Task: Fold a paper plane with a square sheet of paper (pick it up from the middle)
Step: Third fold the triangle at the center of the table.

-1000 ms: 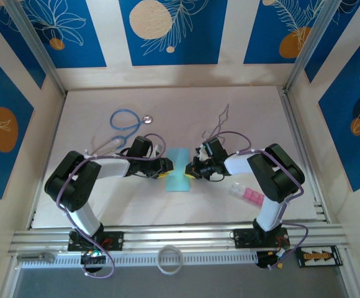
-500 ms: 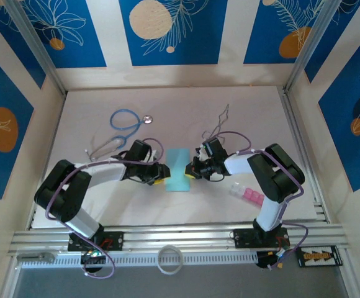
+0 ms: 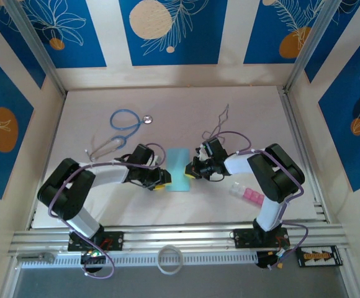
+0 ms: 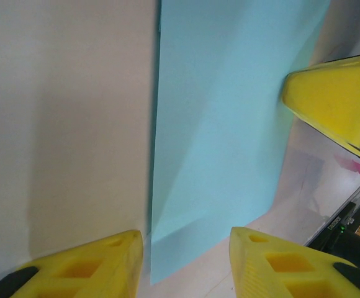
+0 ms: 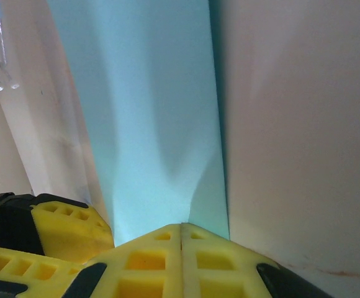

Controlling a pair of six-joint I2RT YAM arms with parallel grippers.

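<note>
— Since a second ago our left gripper (image 3: 161, 180) has slid back off the long left edge of the sheet of paper (image 3: 180, 169) and down toward its near corner, agreed?

— Agreed. Its yellow pads stand apart with nothing between them but that corner lying flat on the table (image 3: 242, 112). Our right gripper (image 3: 192, 174) hasn't budged, and its jaws are pressed together on the sheet's right edge.

— So we judge the right is anchoring while the left lines up for the next fold or crease.

— Likely. The sheet lies between the two grippers at mid-table as a narrow rectangle. It's thin, matte turquoise, and a faint diagonal crease shows from our left wrist.

— From the right wrist it bows softly up into the pinch, so it's limp stuff. Our pads look like ribbed yellow foam that should hold it without tearing
</note>
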